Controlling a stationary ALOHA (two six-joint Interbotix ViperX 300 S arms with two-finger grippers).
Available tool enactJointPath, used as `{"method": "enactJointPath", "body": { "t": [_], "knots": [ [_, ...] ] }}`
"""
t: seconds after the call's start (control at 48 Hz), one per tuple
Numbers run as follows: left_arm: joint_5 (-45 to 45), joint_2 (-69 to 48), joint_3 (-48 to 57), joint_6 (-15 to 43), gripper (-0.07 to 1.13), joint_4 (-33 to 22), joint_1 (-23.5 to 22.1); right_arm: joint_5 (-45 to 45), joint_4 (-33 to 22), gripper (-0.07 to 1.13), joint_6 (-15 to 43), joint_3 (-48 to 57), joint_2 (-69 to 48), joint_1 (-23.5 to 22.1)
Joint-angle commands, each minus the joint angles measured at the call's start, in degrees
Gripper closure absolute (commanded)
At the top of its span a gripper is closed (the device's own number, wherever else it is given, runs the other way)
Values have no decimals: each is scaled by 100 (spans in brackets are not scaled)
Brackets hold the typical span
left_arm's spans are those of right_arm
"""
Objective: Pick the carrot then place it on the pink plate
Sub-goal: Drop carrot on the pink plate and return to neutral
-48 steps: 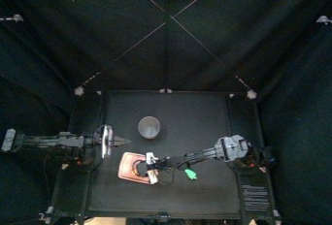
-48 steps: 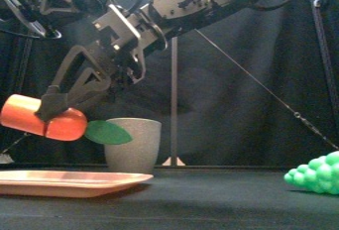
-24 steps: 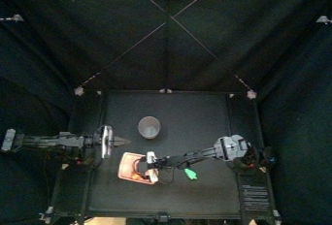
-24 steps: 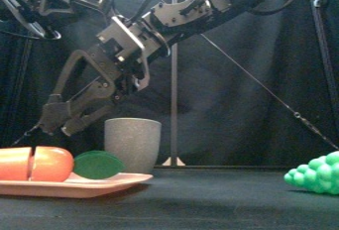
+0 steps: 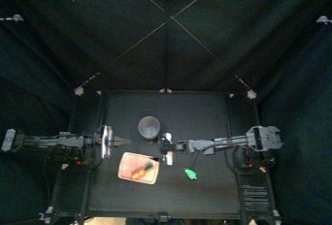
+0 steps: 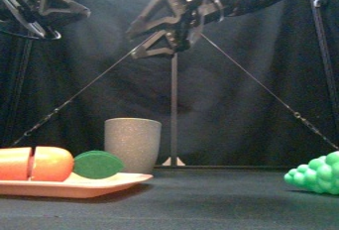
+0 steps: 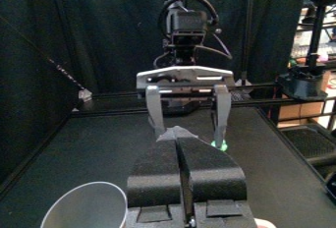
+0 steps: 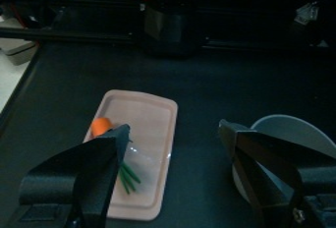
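The orange carrot [image 6: 36, 164] with its green leaf top [image 6: 97, 164] lies on the flat pink plate [image 6: 122, 181] at the front left. In the right wrist view the carrot [image 8: 101, 126] rests along one edge of the plate [image 8: 152, 119]. My right gripper [image 6: 166, 38] hangs open and empty high above the table, behind the plate [image 5: 146, 174] and just in front of the grey cup [image 5: 150, 126]. My left gripper [image 5: 97, 144] rests shut at the table's left side, left of the plate.
The tall grey speckled cup [image 6: 133, 145] stands behind the plate. A green bumpy toy [image 6: 318, 172] lies at the front right, seen as a small green toy [image 5: 189, 175] right of the plate.
The right gripper let go of the carrot onto the pink plate, then rose and drew back toward the right with its jaws open. The left arm has not moved.
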Motion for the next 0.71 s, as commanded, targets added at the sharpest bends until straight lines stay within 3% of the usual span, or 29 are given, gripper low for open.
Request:
{"method": "enactJointPath", "body": {
  "t": [0.021, 0.708],
  "knots": [
    [-44, -18, -97, 0, 109, 9, -9, -132, 26, 1, 26, 334, -615, 0],
    [-44, -132, -97, 0, 109, 18, -9, -967, 193, 1, 26, 3129, -4869, -220]
  ]
}}
